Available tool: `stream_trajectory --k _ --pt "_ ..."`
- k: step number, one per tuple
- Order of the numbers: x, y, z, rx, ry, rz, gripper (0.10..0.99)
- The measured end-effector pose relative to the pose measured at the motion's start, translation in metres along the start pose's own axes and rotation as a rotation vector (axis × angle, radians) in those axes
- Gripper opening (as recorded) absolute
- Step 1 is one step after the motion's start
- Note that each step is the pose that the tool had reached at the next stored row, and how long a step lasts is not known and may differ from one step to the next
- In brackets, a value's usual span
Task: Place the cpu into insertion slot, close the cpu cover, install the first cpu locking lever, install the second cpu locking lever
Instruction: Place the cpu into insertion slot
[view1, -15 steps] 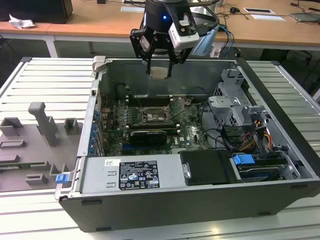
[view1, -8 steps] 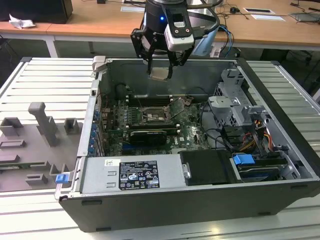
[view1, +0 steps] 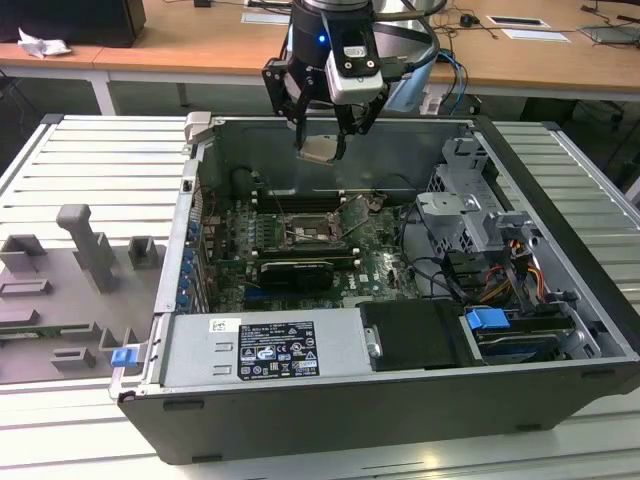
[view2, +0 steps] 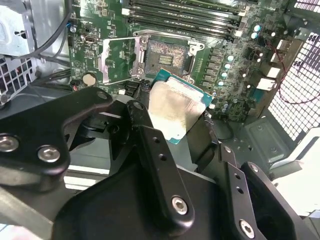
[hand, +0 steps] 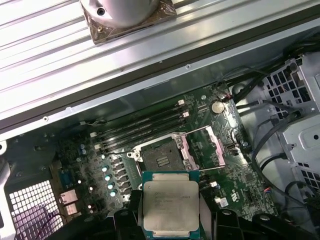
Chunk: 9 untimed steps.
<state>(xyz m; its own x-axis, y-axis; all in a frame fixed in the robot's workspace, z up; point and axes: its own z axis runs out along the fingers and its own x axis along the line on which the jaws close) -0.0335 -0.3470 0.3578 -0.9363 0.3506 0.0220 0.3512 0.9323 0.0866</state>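
The jaws clamped the cpu (hand: 170, 207) by its edges. The open insertion slot (hand: 162, 157) lay well below them, with the cpu cover (hand: 207, 147) flipped open beside it. Doing this well probably meant squaring the chip to the slot and keeping it level.

You are looking at a ribbed metal table (view1: 90, 150) that is carrying two things. An open case (view1: 330, 420) is lying on its side across the middle. A grey fixture plate (view1: 60, 300) with upright blocks is sitting just beside it, toward the exterior view's left. Behind, a wooden desk (view1: 200, 50) is holding papers (view1: 265, 17).
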Motion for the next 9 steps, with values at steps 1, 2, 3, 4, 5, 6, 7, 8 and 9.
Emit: stream_trajectory --k 1,2,3,4,5,6,7,8,9 --pt "0.0000 0.0000 0.0003 0.000 -0.0003 0.003 0.541" --pt "0.0000 -0.0001 0.0006 0.000 -0.0006 0.008 0.541" --pt "0.0000 -0.0001 0.0007 0.000 -0.0009 0.011 0.541" --pt "0.0000 -0.0001 0.0009 0.000 -0.0013 0.015 0.541" --pt "0.0000 -0.0001 0.0010 0.000 -0.0015 0.018 0.541" --pt "0.0000 -0.0001 0.0011 0.000 -0.0018 0.021 0.541" --pt "0.0000 -0.0001 0.0012 -0.001 -0.0023 0.026 0.541" --pt "0.0000 -0.0001 0.0014 -0.001 -0.0026 0.031 0.541" --pt "0.0000 -0.0001 0.0015 -0.001 -0.0029 0.033 0.541"
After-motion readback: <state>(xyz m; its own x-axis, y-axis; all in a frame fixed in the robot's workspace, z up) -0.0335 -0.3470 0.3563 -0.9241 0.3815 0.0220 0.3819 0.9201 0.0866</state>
